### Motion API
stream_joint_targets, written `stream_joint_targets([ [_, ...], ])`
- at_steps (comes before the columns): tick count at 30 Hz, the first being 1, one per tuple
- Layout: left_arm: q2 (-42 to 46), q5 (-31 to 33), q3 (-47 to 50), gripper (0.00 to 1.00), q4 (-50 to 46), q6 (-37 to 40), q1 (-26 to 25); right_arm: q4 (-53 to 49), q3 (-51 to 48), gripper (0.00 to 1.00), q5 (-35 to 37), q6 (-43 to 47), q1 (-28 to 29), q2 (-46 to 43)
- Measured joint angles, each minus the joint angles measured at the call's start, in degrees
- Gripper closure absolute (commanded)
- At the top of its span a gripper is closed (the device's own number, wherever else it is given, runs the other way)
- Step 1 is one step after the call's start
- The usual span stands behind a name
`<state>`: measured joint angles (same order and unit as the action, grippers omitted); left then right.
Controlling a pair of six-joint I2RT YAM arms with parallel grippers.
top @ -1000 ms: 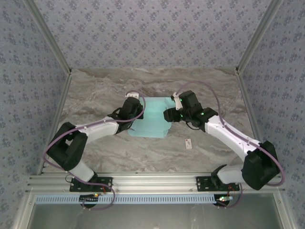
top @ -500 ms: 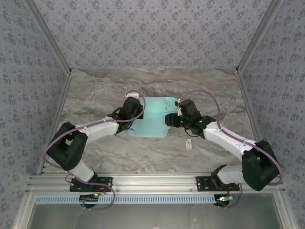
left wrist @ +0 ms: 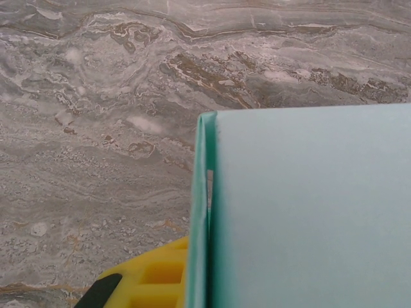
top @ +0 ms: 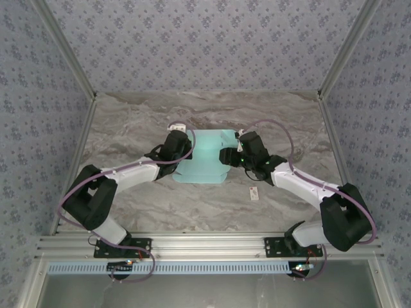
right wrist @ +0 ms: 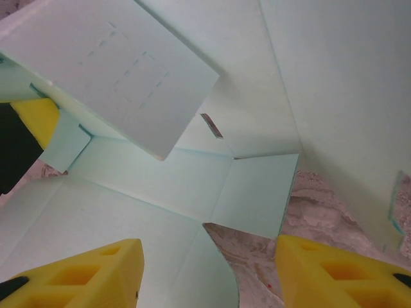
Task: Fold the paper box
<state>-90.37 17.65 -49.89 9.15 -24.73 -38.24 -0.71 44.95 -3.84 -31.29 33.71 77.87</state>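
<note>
1. The marbled grey table (top: 128,135) carries everything, with the arm bases along its near edge.
2. The left arm (top: 128,176) and right arm (top: 302,183) reach inward from either side toward the table's middle.
3. The paper box (top: 205,160) lies about midway between the left and right edges, a little toward the far edge. It is pale turquoise card, partly folded. In the right wrist view its flaps (right wrist: 160,186) stand open at angles, one panel raised above the others.
4. The left gripper (top: 183,149) sits at the box's left edge. One yellow finger (left wrist: 154,282) shows just beside a folded side wall (left wrist: 199,218), and the claw is clamped on it.
5. The right gripper (top: 226,156) is at the box's right edge, its yellow fingers (right wrist: 90,273) spread wide apart around a rounded flap.
6. A tiny white tag (top: 254,192) lies apart from the box, toward the near right.
</note>
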Motion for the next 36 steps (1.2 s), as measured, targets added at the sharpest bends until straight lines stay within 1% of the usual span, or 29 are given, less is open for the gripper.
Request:
stream_joint_targets([
  [10,0.0,-0.5,0.33,1.0,0.46,-0.04,-0.02,5.31,-0.66,0.43,-2.36,1.31,0.17,0.92],
  [20,0.0,-0.48,0.33,1.0,0.52,-0.02,-0.02,5.6,1.75,0.46,-2.97,4.13,3.1,4.28],
  [30,0.0,-0.02,0.98,1.0,0.42,0.0,0.35,2.19,5.81,0.47,-1.95,7.26,3.85,8.68],
  [36,0.0,0.2,1.03,1.0,0.76,-0.04,0.35,-4.26,9.9,0.46,-1.46,12.09,3.89,9.09],
])
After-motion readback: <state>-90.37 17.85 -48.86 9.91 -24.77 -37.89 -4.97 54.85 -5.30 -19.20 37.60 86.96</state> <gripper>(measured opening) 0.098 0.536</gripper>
